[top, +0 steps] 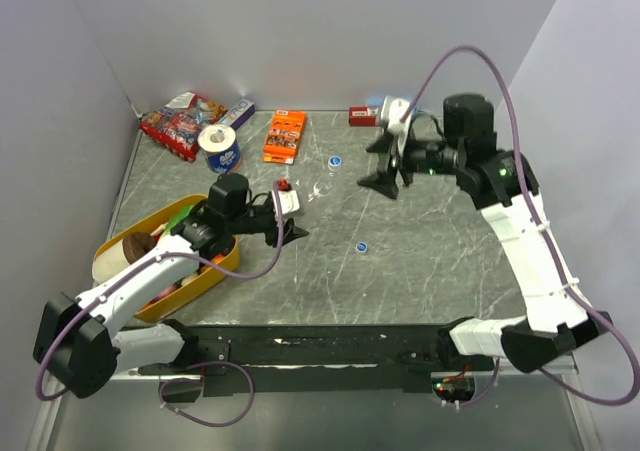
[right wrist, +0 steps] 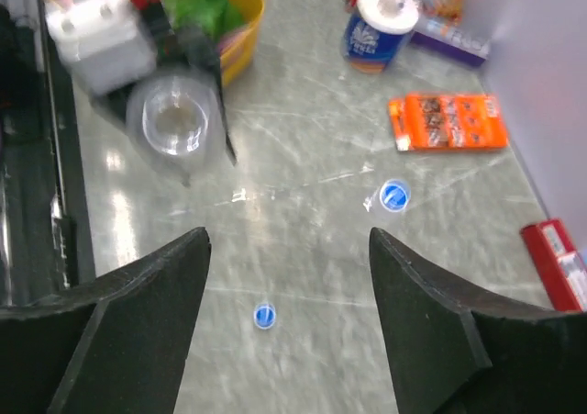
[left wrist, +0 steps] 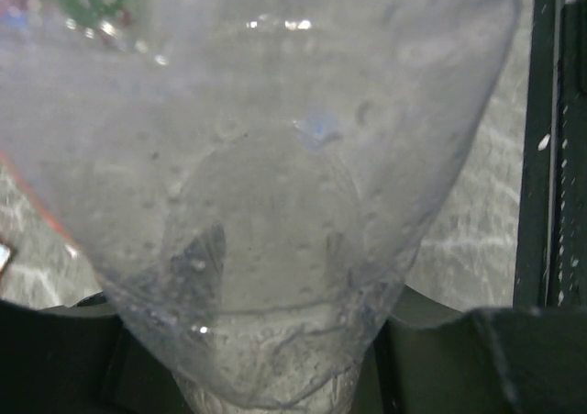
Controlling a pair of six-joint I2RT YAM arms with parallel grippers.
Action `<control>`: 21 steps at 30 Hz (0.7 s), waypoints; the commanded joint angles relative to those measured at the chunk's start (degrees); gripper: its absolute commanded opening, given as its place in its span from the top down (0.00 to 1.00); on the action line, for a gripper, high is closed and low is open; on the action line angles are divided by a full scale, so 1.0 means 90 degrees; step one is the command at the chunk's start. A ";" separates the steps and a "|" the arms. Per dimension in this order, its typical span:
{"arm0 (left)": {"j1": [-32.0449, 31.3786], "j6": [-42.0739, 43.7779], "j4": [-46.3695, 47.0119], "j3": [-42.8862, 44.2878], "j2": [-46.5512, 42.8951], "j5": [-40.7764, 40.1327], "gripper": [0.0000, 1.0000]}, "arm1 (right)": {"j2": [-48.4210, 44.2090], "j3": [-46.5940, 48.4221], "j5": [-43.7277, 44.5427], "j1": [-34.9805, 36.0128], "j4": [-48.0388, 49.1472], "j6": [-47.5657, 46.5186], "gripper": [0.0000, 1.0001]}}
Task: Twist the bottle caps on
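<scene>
The near blue cap (top: 360, 247) lies flat, white mark up; the far blue cap (top: 335, 160) sits on top of a standing bottle, toward 12 o'clock of it and well apart; one clear bottle (right wrist: 174, 120), tilted off upright, sits between the left gripper's (top: 292, 233) fingers at 9 o'clock of the near blue cap; the second clear bottle (top: 322, 186), faint, stands right under the far blue cap.

The left arm (top: 150, 271) is lying low along the left side, with the left gripper (top: 290, 218) pointing right and clamping a clear bottle (right wrist: 170, 120) between its fingers. The right arm (top: 530, 251) is arching up from the near right, with the right gripper (top: 385, 163) hovering toward the far middle, jaws spread wide and gripping nothing.
</scene>
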 commanded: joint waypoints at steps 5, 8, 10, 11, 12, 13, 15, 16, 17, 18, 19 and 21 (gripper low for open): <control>0.0045 0.0015 -0.0274 -0.0793 -0.0881 -0.0560 0.94 | -0.0634 -0.3453 0.0250 0.0024 -0.0363 -0.3980 0.37; 0.0045 0.0073 -0.0470 -0.0890 -0.1018 -0.0590 0.99 | -0.0322 -0.3983 0.0494 0.0102 -0.0216 -0.5250 0.42; 0.0045 0.0015 -0.0607 -0.0949 -0.1067 -0.0580 0.99 | 0.0058 -0.4072 0.0709 0.0199 -0.0137 -0.5944 0.42; 0.0055 -0.0024 -0.0617 -0.0969 -0.1097 -0.0580 0.99 | 0.0195 -0.4073 0.0768 0.0209 -0.0147 -0.6149 0.42; 0.0055 -0.0054 -0.0617 -0.0978 -0.1116 -0.0580 0.99 | 0.0477 -0.4073 0.0826 0.0238 -0.0128 -0.6518 0.42; 0.0074 -0.0093 -0.0626 -0.0988 -0.1126 -0.0580 0.99 | 0.0615 -0.4073 0.0972 0.0258 -0.0118 -0.6706 0.42; 0.0084 -0.0093 -0.0617 -0.0998 -0.1136 -0.0609 0.91 | 0.0965 -0.4082 0.1090 0.0288 -0.0011 -0.7067 0.38; 0.0103 -0.0074 -0.0617 -0.0998 -0.1136 -0.0599 0.89 | 0.1084 -0.4082 0.1187 0.0307 0.0086 -0.7137 0.37; 0.0123 -0.0074 -0.0607 -0.0998 -0.1146 -0.0599 0.88 | 0.1201 -0.4015 0.1236 0.0317 0.0078 -0.7224 0.37; 0.0123 -0.0064 -0.0597 -0.0998 -0.1146 -0.0599 0.87 | 0.1453 -0.3946 0.1285 0.0346 0.0049 -0.7361 0.37; 0.0142 -0.0064 -0.0607 -0.0998 -0.1136 -0.0590 0.87 | 0.1591 -0.3868 0.1334 0.0375 -0.0048 -0.7401 0.37; 0.0162 -0.0044 -0.0617 -0.0988 -0.1136 -0.0570 0.87 | 0.1942 -0.3624 0.1452 0.0414 -0.0127 -0.7420 0.38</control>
